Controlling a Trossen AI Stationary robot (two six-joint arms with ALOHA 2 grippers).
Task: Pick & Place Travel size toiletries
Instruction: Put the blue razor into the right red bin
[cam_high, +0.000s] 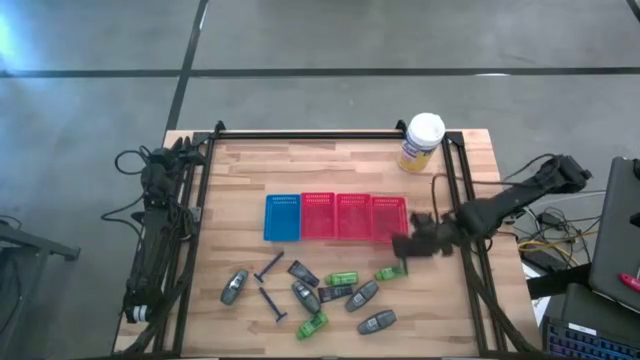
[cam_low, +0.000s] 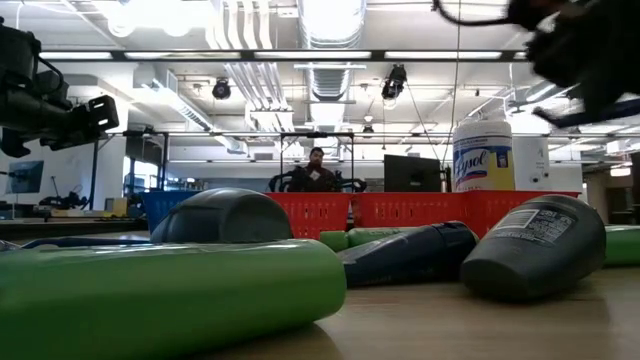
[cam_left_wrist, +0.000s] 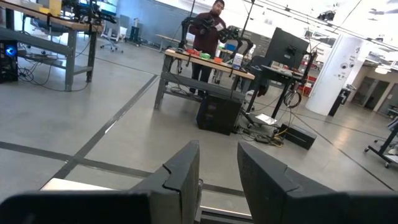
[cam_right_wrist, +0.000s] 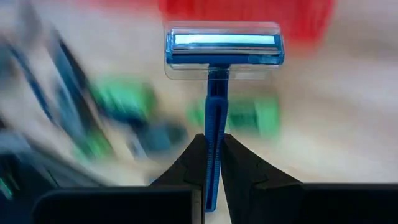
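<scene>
Item: blue razor (cam_right_wrist: 217, 93), pinched by its handle in our right gripper (cam_right_wrist: 212, 163), head forward, ready for the red trays (cam_high: 355, 217) beyond.

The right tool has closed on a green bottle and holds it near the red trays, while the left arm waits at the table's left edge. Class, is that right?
Not quite: the right tool is shut on a blue razor, not a green bottle, as the right wrist view shows. It does hold it near the red trays, and the left arm waits at the left edge.
</scene>
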